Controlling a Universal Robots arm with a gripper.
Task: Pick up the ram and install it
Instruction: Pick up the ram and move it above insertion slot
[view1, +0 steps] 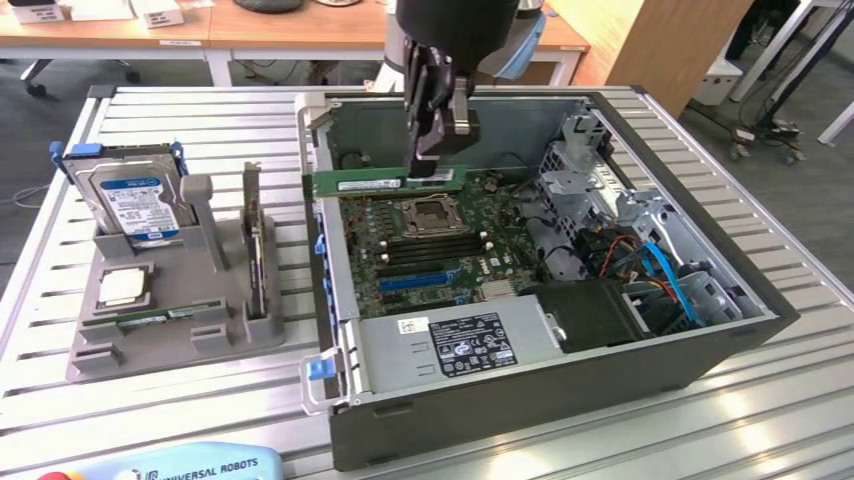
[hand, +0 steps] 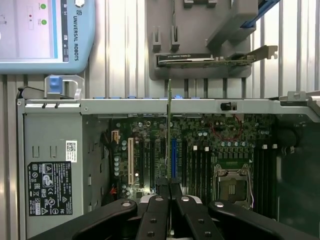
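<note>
Above the open case: ram pinched in my claw

Above the motherboard (view1: 447, 255), my claw (view1: 438, 174) is pressed together on the ram (view1: 374, 183), holding it over the board near the back wall of the case (view1: 561, 400). The exterior view shows its long green face; the wrist view shows it edge-on, a thin line. Its free end sits close to the case wall on the exterior view's left; the case top is open.
</note>
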